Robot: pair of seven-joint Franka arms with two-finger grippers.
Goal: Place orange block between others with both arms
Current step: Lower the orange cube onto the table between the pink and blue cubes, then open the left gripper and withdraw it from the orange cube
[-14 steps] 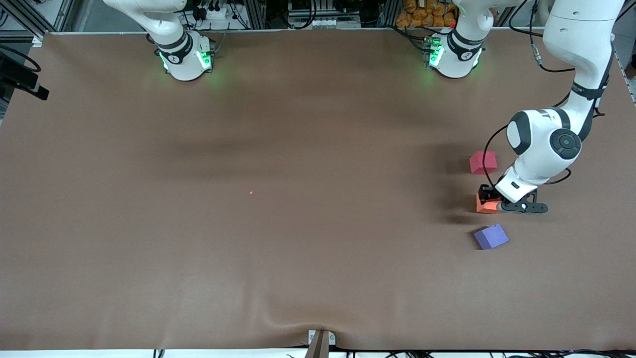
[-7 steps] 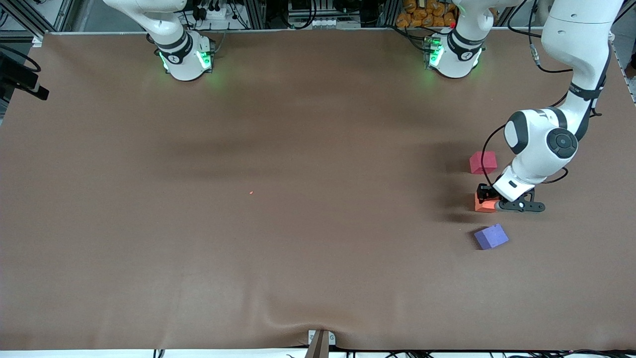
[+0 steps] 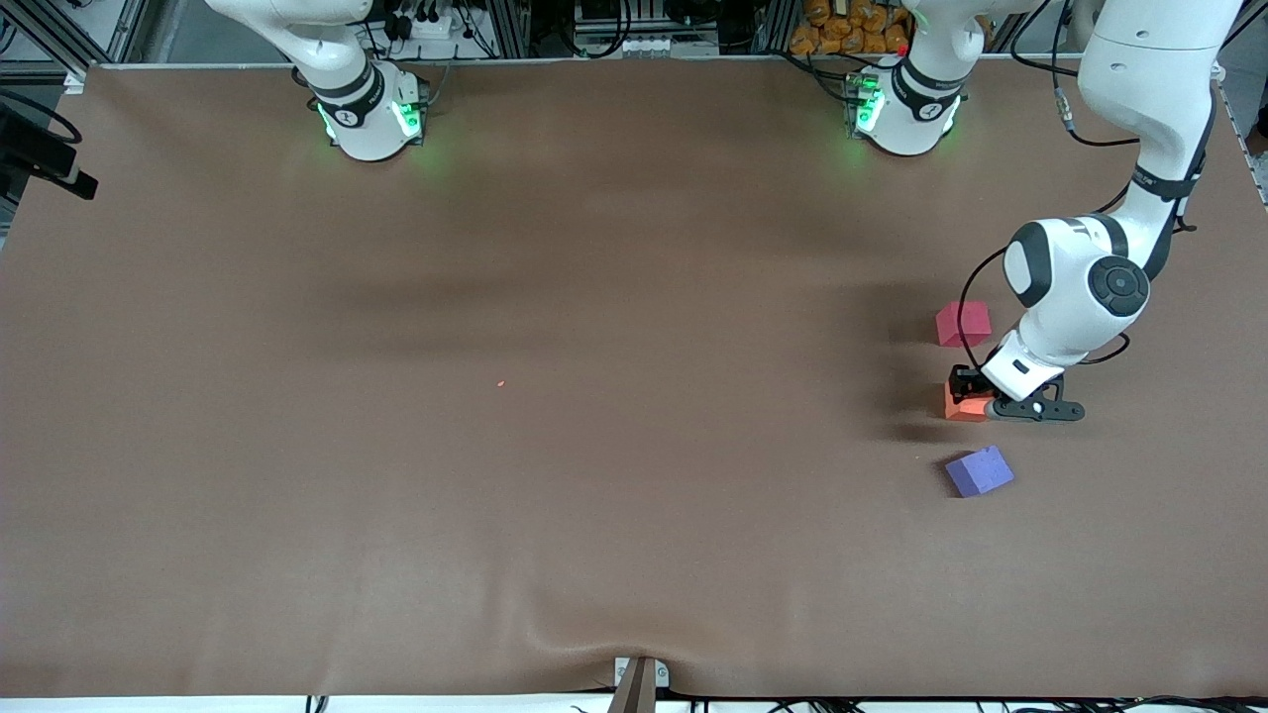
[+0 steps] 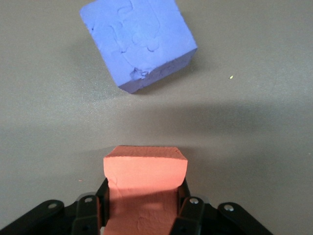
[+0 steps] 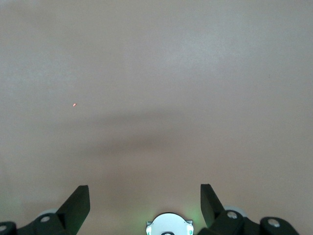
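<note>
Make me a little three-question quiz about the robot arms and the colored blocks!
1. True or false: the left gripper is shut on the orange block.
2. Which block lies nearest the front camera? A) red-pink block B) purple-blue block C) orange block
3. Fill in: the right gripper is ____ and holds nothing.

Key: 1 true; 2 B; 3 open.
</note>
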